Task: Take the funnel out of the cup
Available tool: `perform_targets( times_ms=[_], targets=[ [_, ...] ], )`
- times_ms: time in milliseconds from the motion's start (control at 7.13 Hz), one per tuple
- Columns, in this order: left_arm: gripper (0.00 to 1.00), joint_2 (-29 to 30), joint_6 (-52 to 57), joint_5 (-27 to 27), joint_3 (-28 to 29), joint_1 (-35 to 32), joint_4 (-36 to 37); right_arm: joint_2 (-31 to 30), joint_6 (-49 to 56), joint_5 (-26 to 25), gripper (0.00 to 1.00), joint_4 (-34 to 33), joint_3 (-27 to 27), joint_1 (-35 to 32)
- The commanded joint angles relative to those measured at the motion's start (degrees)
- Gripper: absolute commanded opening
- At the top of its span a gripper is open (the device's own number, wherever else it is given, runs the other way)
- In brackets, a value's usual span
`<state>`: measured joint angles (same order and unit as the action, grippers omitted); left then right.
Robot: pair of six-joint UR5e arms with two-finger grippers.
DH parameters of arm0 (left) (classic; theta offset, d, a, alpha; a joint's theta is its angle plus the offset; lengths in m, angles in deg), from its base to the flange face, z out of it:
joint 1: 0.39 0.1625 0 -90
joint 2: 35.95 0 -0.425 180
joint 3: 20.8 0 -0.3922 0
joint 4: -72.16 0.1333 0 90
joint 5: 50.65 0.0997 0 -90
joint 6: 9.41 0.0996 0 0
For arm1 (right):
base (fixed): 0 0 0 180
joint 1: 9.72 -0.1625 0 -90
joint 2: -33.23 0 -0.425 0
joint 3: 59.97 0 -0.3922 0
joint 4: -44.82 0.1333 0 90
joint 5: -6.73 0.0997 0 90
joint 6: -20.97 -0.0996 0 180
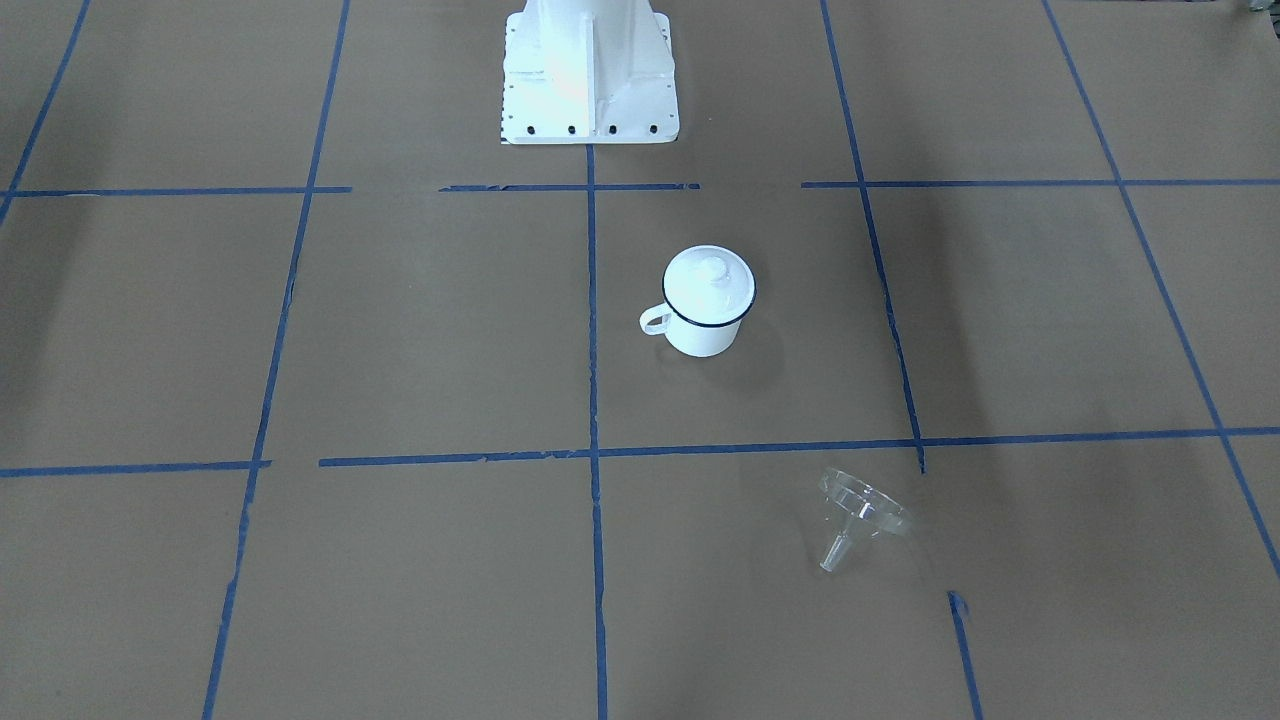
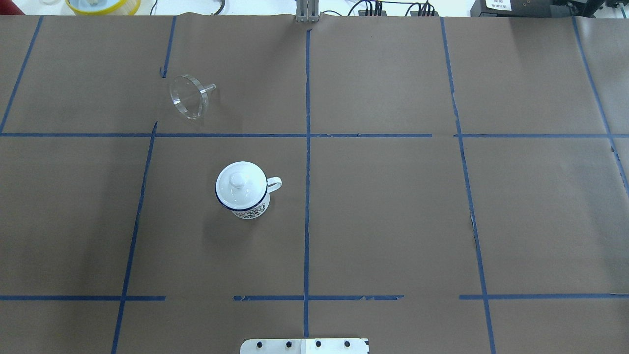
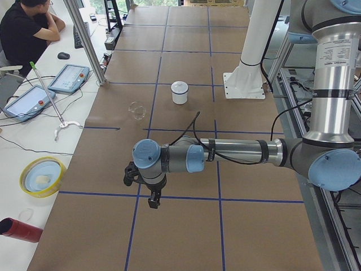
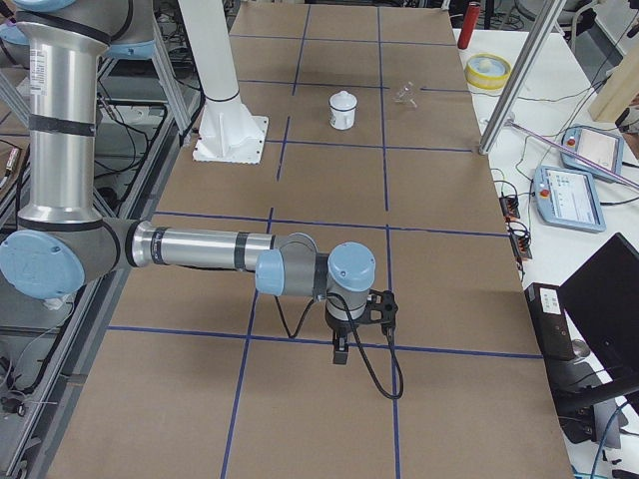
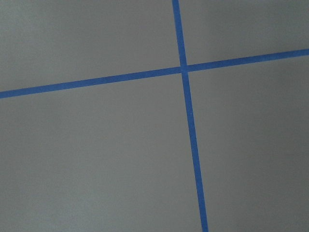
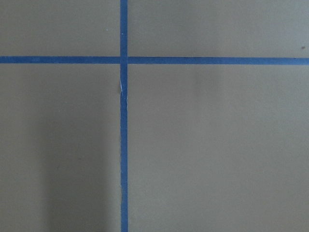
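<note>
The clear plastic funnel (image 1: 862,515) lies on its side on the brown paper, well apart from the cup, on the robot's left far side (image 2: 189,96). The cup (image 1: 703,330) is a white enamel mug with a dark blue rim, upright near the table's middle (image 2: 251,210). A white knobbed lid (image 1: 710,280) sits on it. My left gripper (image 3: 152,202) shows only in the exterior left view, over bare paper far from both things. My right gripper (image 4: 341,354) shows only in the exterior right view, likewise far away. Both are open. Both wrist views show only paper and blue tape.
The white robot base (image 1: 590,80) stands at the table's near side. Blue tape lines grid the paper. An operator (image 3: 28,28), tablets (image 3: 67,79), a yellow bowl (image 3: 42,176) and metal posts (image 3: 84,39) are on the far side bench.
</note>
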<state>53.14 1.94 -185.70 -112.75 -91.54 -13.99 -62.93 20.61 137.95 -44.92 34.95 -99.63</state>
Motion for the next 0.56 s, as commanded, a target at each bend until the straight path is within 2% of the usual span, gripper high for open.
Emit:
perform_targets(
  times_ms=[0,421],
  targets=[
    [1.00,0.38,0.08,0.23,0.01,0.01,0.11,0.00,0.00,0.00,1.00,0.00,0.00,0.00],
    [1.00,0.38,-0.10,-0.21,-0.08,0.01,0.19,0.00,0.00,0.00,1.00,0.00,0.00,0.00]
  ],
)
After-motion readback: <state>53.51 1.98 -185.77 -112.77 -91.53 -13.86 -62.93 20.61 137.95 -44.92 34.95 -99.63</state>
